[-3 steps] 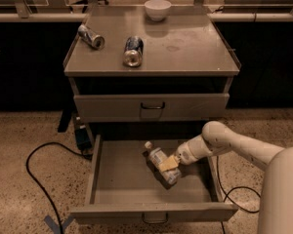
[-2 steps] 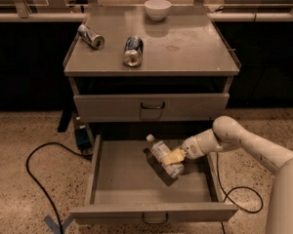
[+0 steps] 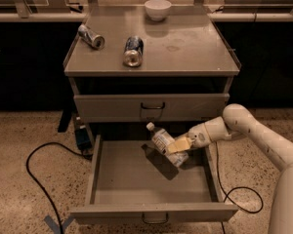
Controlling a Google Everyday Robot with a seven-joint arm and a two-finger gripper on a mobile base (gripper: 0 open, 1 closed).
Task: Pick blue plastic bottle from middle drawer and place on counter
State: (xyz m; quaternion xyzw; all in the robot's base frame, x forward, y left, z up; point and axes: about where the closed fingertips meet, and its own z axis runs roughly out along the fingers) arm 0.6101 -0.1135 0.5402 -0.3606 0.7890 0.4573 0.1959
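Observation:
The blue plastic bottle (image 3: 164, 143), clear with a white cap and a pale label, is tilted with its cap up-left, held above the floor of the open middle drawer (image 3: 136, 179). My gripper (image 3: 178, 145) comes in from the right and is shut on the bottle's lower body. The bottle casts a shadow on the drawer floor. The counter (image 3: 185, 48) is the grey cabinet top above.
Two drink cans (image 3: 90, 36) (image 3: 133, 51) lie on their sides on the counter's left half. A white bowl (image 3: 157, 9) stands at its back edge. A closed drawer (image 3: 151, 107) sits above the open one. A black cable (image 3: 44, 179) loops on the floor at the left.
My gripper has lifted the bottle up off the drawer floor and slightly back. The arm has risen with it.

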